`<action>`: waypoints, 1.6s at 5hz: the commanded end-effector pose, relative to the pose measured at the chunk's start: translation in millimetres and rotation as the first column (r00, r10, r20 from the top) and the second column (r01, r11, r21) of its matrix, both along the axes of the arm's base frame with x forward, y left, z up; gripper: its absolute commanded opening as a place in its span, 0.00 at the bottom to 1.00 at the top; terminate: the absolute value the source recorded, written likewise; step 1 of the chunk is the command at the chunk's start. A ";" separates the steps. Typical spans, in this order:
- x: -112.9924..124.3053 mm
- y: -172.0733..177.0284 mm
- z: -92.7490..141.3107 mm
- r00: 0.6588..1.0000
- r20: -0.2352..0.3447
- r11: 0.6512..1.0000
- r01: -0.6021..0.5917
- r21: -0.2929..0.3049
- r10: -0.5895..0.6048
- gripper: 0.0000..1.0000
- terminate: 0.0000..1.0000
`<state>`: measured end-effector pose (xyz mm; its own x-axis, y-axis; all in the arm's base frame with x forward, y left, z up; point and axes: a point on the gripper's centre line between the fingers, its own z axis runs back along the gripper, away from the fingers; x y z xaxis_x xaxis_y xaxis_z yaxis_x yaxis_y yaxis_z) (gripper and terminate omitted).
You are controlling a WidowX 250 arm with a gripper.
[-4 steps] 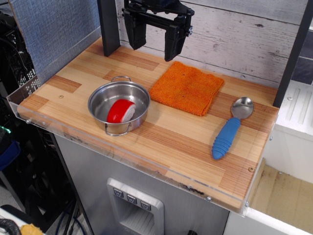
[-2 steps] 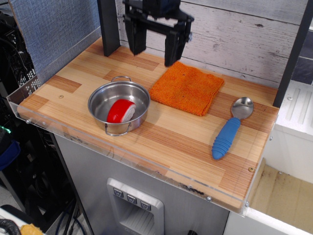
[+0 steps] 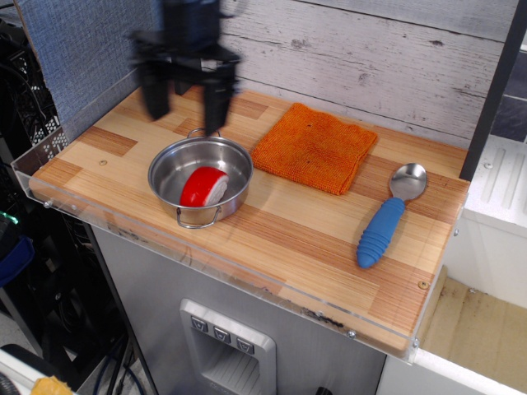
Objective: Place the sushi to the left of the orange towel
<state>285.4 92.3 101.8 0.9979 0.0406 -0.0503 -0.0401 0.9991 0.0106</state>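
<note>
I find the task barely begun. The sushi (image 3: 204, 187) lies inside the steel pot (image 3: 239, 161) at the left of the wooden board (image 3: 296, 230), resting on the pot's floor, red top tilted toward the left; nothing grips it. The orange towel (image 3: 314, 146) lies flat just to the right of the pot and a little farther back, its near-left corner close to the pot's rim. My gripper (image 3: 186, 105) hangs above the far-left part of the board, just behind the pot's far handle, blurred by motion; its two dark fingers stand apart and hold nothing. A blue-handled spoon (image 3: 387, 216) rests well to the right, clear of the work. What is left, by my reckoning, is everything that counts: lowering over the pot, closing on the sushi, lifting it past the rim, and setting it on the bare board left of the towel. I note that the pot itself occupies much of that ground, so the free space for the drop looks narrow.
</note>
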 end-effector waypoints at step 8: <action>6.6 5.6 -43.2 0.989 0.122 0.990 0.065 0.122 -0.080 1.00 0.00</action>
<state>288.2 96.1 51.7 0.9984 -0.0284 0.0498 0.0225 0.9930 0.1158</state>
